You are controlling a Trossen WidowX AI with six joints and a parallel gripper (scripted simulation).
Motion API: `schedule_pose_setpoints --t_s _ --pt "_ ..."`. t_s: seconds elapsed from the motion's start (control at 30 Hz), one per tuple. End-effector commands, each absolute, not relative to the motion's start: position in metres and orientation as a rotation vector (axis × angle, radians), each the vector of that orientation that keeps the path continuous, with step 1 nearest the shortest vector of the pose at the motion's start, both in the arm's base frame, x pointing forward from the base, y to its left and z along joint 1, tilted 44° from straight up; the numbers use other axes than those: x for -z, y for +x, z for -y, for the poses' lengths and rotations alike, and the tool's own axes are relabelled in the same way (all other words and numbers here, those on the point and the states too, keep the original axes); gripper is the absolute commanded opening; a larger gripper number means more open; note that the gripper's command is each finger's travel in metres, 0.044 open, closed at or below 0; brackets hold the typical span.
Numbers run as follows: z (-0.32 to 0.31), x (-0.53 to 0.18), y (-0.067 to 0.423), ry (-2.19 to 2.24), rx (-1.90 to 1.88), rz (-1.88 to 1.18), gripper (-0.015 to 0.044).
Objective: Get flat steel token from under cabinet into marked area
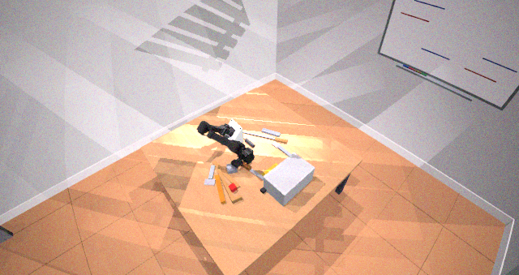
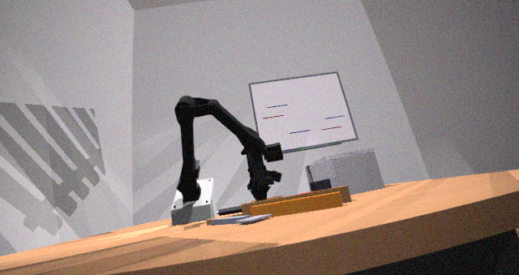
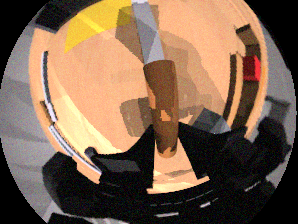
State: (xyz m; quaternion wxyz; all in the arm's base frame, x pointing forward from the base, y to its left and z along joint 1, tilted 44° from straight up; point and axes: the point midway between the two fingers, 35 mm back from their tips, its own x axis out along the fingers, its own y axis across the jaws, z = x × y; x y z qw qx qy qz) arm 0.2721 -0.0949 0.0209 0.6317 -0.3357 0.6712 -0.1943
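My gripper (image 1: 240, 163) (image 2: 259, 193) (image 3: 162, 124) is low over the table, left of the grey cabinet (image 1: 289, 178) (image 2: 349, 169). It is shut on the brown handle of a flat tool (image 3: 161, 92) (image 1: 246, 166). The tool's grey blade (image 3: 148, 26) (image 1: 256, 173) points toward the cabinet, beside the yellow marked area (image 3: 93, 23) (image 1: 271, 168) in front of it. I cannot see the steel token in any view.
An orange bar (image 1: 219, 188) (image 2: 296, 204), a brown bar, a red block (image 1: 233, 187) (image 3: 250, 67) and a grey L-shaped piece (image 1: 210, 174) lie left of the cabinet. Several more tools (image 1: 271, 131) (image 1: 281, 148) lie behind, near the arm's base (image 1: 235, 131).
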Motion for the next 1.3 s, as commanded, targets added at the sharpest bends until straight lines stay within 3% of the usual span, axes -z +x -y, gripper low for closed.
schedule_pose_setpoints --t_s 0.0,1.27 --pt "0.097 -0.021 0.264 -0.774 0.444 -1.545 0.0000" --pt "0.105 -0.032 0.237 -0.770 0.447 -1.541 0.0000"
